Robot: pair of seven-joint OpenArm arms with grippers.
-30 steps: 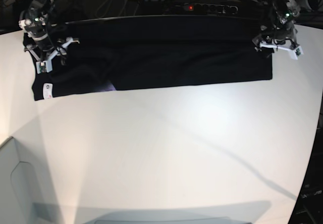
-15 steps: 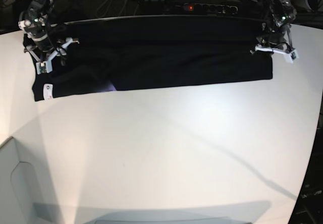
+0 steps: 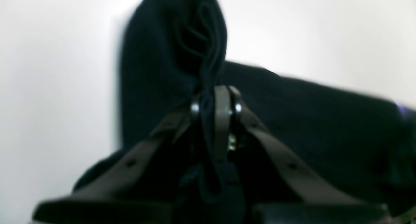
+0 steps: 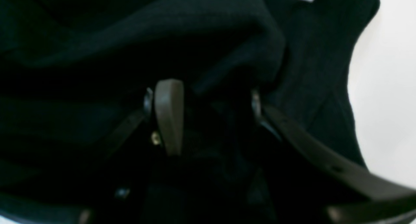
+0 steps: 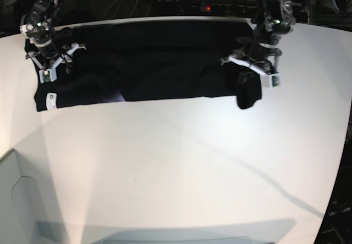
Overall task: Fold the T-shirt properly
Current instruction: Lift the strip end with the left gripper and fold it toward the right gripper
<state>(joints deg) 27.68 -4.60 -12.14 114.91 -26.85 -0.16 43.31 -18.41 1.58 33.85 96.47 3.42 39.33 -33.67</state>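
- The white table (image 5: pixel 181 161) fills most of the base view, and we see the T-shirt (image 5: pixel 159 62) as a long black band along its far edge, its long axis running from upper left to upper right of the frame.
- The band's right end is bunched and lifted, drooping as a dark lobe below the left gripper (image 5: pixel 254 68), at upper right.
- In the left wrist view, we see the fingers (image 3: pixel 222 120) pressed together on a ridge of black cloth, which rises straight up the frame from them.
- We judge the coming fold turns on this: the rest of the shirt lies leftward of that grip, so the held end must travel along the long axis.
- The right gripper (image 5: pixel 52 62) sits at upper left, over the other end; its fingers (image 4: pixel 169 116) stand apart with dark cloth between them, and we cannot tell whether they grip it.
- A small white tag (image 5: pixel 52 96) shows at the band's lower-left corner.
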